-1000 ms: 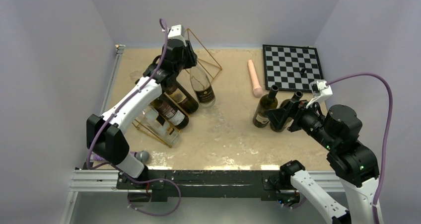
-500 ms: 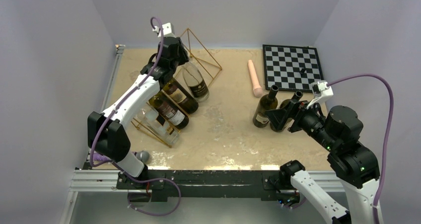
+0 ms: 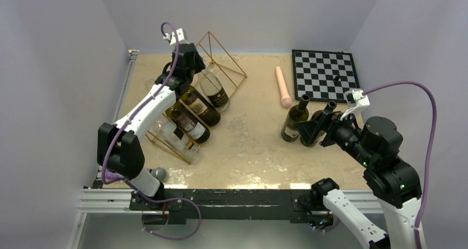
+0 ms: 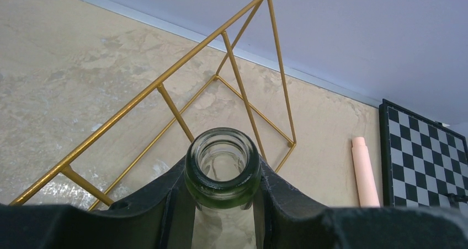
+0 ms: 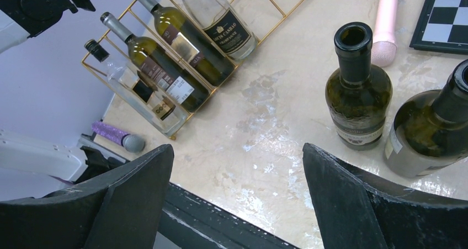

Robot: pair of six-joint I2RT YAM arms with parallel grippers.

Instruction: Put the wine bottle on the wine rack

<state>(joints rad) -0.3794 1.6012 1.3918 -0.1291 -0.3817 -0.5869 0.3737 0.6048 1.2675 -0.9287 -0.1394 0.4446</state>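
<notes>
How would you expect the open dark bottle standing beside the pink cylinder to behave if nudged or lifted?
The dark bottle stands tall on a narrow base, so a push near its neck would probably tip it. Its round body would then likely roll. The glossy glass looks stiff, possibly slippery in a gripper, and breakable.
</notes>
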